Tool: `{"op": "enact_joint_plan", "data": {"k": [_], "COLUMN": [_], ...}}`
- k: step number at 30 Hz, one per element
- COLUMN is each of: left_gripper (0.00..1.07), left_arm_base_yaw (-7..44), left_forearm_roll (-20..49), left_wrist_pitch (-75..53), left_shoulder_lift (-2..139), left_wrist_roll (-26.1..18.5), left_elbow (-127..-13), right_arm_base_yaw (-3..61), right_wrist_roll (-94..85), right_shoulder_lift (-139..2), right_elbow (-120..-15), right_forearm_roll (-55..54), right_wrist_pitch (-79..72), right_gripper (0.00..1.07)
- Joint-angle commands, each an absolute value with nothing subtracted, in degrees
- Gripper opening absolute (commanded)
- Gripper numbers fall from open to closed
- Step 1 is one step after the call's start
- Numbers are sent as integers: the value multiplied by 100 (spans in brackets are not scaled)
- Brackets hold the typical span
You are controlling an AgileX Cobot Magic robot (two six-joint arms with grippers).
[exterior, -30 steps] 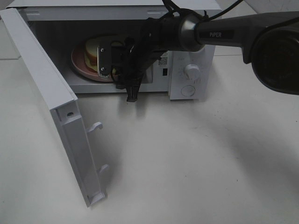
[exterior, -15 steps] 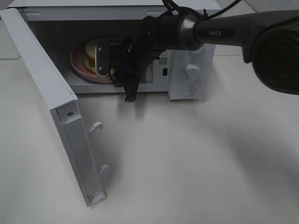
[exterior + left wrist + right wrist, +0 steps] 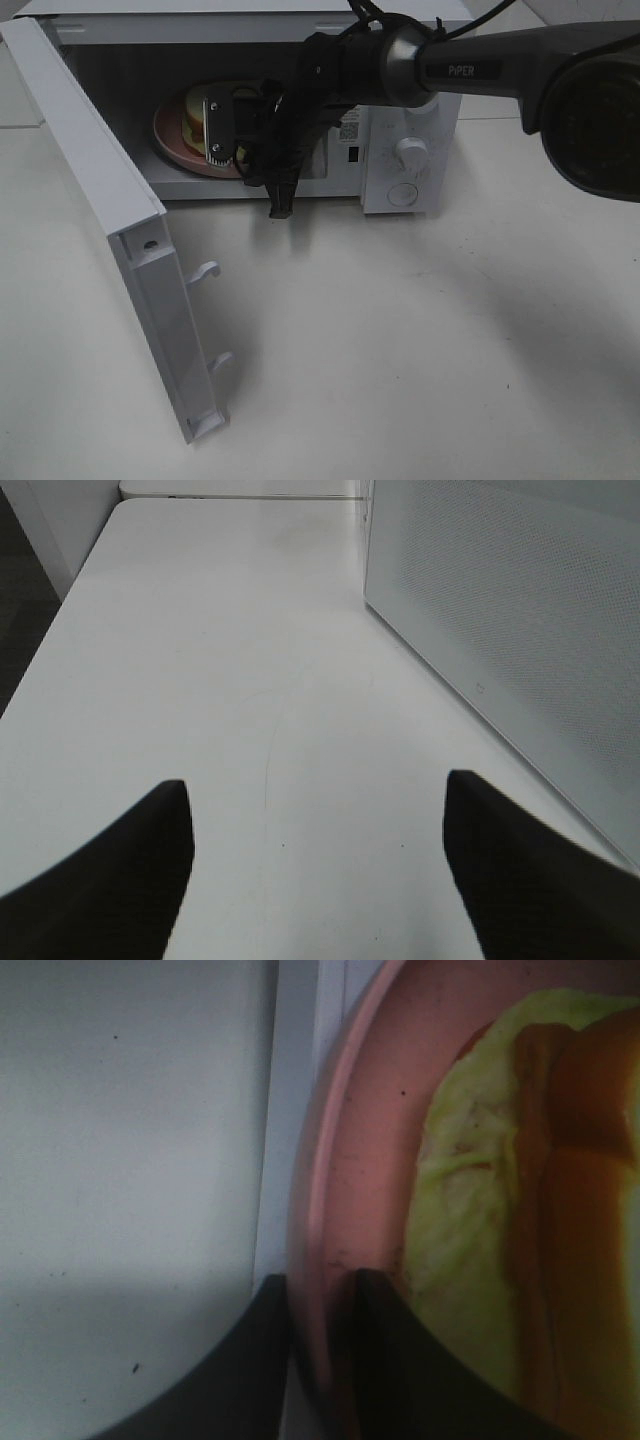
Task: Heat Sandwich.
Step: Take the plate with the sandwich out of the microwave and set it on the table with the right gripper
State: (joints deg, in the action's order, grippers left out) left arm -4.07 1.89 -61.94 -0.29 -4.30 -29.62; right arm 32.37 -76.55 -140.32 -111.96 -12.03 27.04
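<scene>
The sandwich (image 3: 192,112) lies on a round pink plate (image 3: 172,148) inside the open microwave (image 3: 405,120). In the right wrist view the sandwich (image 3: 520,1210) shows its tan crust and pale yellow-green filling on the plate (image 3: 360,1160). My right gripper (image 3: 240,160) reaches into the cavity, and its fingers (image 3: 385,1360) are shut on the plate's rim, one on each side. My left gripper (image 3: 320,880) is open and empty over the bare table beside the microwave's side wall (image 3: 500,630). It does not show in the high view.
The microwave door (image 3: 110,200) stands swung out to the left, with its latch hooks (image 3: 205,270) pointing right. The control panel with two knobs (image 3: 408,152) is right of the cavity. White table (image 3: 400,340) spreads in front.
My right gripper has moved a little to the left, deeper into the cavity, still holding the plate's rim. The door has not moved.
</scene>
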Motion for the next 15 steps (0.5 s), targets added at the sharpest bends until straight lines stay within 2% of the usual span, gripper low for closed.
{"op": "enact_joint_plan", "data": {"k": [1,15], "left_gripper": [68,68], "left_arm_base_yaw": [-424,-424], "left_forearm_roll": [212,212], "left_wrist_pitch": [-6119,-6119], "left_shoulder_lift": [-69,-69], "left_wrist_roll": [-378,-378], "left_elbow": [-2956,-2956], "right_arm_base_yaw": [3203,3203], "right_wrist_roll": [-7575,-7781], "right_shoulder_lift": [-14129,-13923], "right_elbow": [-11155,-11155], "right_forearm_roll": [-1146,-1117], "right_wrist_pitch": [3002,3655], "right_gripper": [0,0]}}
